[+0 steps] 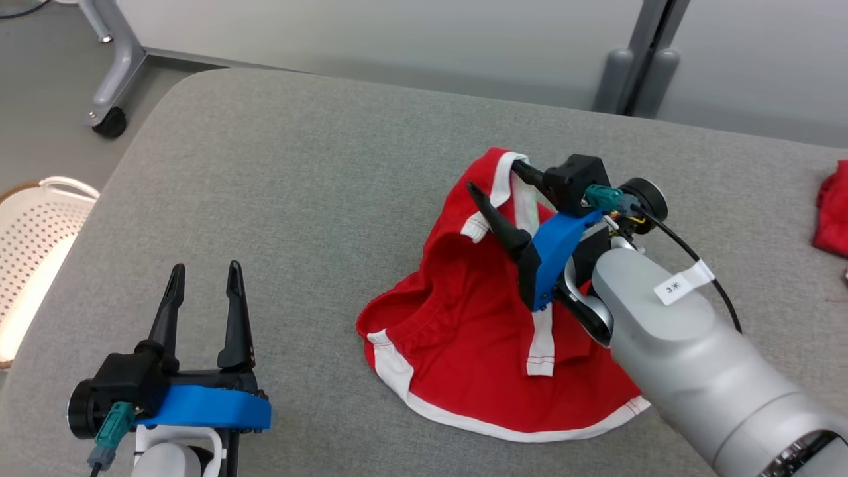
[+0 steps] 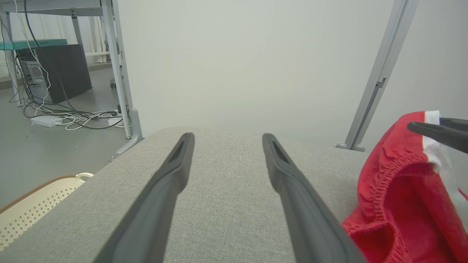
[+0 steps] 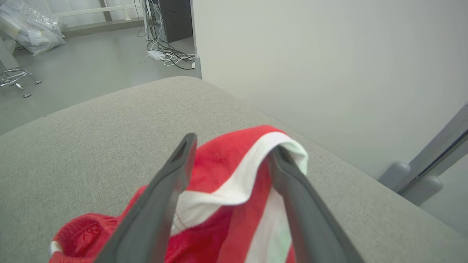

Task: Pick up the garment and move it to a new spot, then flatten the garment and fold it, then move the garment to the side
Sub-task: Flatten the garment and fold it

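**Folding job, mid-step.** Nearest the lens, the robot's left gripper is held well above the near-left part of the grey fabric-covered table. Its two long dark fingers are spread wide w/ nothing btwn them. It is prob. parked clear so the other arm has room to work. Just off that corner, on the floor, stands a white perforated plastic basket.

Mid-table lies the red shorts-like garment w/ white trim, rumpled in a loose heap. A gathered elastic opening gapes toward the left gripper, the near hem lies flat on the table, and the far end stands up in a peak.

The right gripper accounts for that peak. It reaches across the garment from the right, fingers wide apart, straddling the raised white-banded fold. In the right wrist view the fold drapes against one finger. The jaws aren't clamped on it; whether the cloth is snagged on a tip or merely propped up, can't tell.

Judging by the heap, the garment sits mid-table but isn't flattened. Folding & the move aside are yet to come.

Farther right, at the table's edge, lies a second scrap of red cloth. Beyond stand a grey metal frame leg on a castor and a pale wall panel.
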Robot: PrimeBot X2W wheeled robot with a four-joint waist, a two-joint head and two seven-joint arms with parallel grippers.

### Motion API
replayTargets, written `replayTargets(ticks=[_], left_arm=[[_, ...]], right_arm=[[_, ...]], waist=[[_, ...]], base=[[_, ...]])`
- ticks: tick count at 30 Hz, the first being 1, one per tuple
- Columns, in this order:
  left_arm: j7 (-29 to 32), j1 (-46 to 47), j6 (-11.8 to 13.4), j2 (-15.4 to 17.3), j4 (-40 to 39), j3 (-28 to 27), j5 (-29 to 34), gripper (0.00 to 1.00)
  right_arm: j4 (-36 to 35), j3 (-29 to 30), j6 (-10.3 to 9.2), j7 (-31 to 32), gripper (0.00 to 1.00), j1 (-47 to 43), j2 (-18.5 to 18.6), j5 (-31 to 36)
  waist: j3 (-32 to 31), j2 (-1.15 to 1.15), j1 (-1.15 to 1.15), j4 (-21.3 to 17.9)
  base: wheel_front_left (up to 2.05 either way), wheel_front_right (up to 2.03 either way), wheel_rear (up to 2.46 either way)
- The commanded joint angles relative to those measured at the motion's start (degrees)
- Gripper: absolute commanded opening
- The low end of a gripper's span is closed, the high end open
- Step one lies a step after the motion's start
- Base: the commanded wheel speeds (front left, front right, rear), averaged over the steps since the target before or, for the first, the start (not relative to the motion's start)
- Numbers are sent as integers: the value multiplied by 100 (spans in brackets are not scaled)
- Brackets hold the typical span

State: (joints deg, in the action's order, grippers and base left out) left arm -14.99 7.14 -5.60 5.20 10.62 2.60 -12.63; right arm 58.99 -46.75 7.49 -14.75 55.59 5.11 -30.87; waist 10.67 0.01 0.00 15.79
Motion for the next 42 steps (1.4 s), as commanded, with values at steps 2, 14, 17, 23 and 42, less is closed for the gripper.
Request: replayTargets(ticks=[2, 14, 17, 23, 42], left_arm=[[-25, -93, -2, 50, -19, -61, 44, 100], [-25, -419, 25, 92, -174, -152, 113, 100], [-25, -438, 18, 106, -195, -159, 109, 100], [-25, -518, 35, 110, -242, -175, 112, 100], [-25, -443, 54, 100, -259, -178, 96, 100]], right_arm=[[-283, -12, 1, -46, 100, -291, 234, -84], [-2381, 1195, 1, -48, 100, -2474, 1430, 147], [-2677, 1677, 1, -49, 100, -3141, 1497, 274], [-3052, 2185, 1, -9, 100, -4259, 1314, 558], [-2287, 2400, 1, 392, 0, -4508, 577, 1284]], waist=[[-148, -1, 0, -213], [-428, -1, 0, -732], [-454, -1, 0, -750], [-482, -1, 0, -753], [-404, -1, 0, -734]], base=[[0, 0, 0], [0, 0, 0], [0, 0, 0], [0, 0, 0], [0, 0, 0]])
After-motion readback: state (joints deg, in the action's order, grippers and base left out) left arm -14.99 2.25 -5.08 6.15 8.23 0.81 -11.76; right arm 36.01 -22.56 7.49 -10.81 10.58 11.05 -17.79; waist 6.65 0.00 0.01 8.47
